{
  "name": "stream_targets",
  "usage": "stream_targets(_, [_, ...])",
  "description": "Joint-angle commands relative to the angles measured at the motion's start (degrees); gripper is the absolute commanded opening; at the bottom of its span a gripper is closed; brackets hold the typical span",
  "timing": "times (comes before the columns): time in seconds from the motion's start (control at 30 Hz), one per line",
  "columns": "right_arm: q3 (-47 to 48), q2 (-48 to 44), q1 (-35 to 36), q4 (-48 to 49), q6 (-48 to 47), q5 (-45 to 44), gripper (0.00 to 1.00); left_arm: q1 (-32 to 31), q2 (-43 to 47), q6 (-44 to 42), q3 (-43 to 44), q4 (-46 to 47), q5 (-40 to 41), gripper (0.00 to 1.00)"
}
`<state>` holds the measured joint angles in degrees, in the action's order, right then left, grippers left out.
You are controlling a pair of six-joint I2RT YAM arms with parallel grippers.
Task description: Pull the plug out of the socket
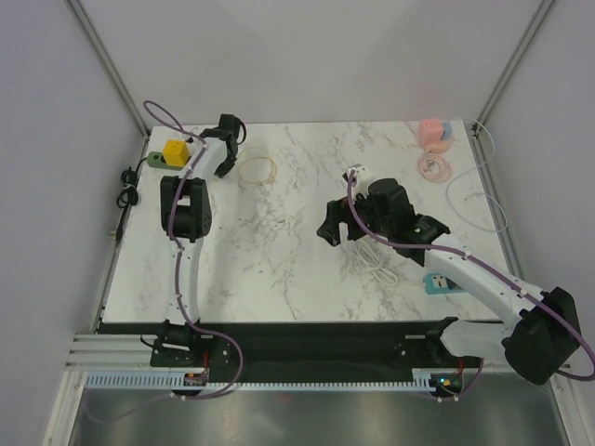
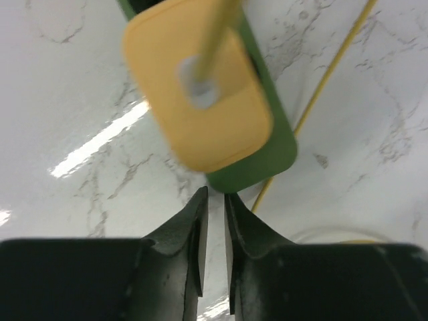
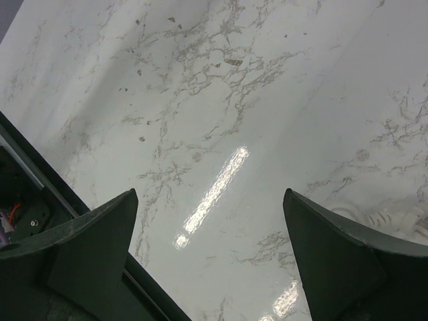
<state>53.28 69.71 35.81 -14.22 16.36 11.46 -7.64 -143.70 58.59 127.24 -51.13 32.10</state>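
At the table's (image 1: 307, 269) far left corner lies the green socket (image 2: 271, 157), with the yellow plug (image 2: 224, 130) seated in it. The plug looks rigid, light and smooth, so grip its body by the sides, not the cord (image 2: 334, 67). The light socket may lift with it. The left gripper (image 2: 215, 195) is nearly closed and empty, just short of the socket. The right gripper (image 3: 208, 197) gapes wide, also empty.
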Motion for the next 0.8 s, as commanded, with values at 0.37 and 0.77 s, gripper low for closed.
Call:
stream_targets(0.37, [-0.5,-6.3,-0.1,0.6,1.0,3.0,0.98,-0.7,12.2,-4.4,-11.0,0.1,0.9,0.62])
stream_targets(0.77, [-1.2,-4.0,-0.1,0.9,0.4,3.5,0.98,-0.6,7.9,-4.4,-3.7,2.9,0.0,0.77])
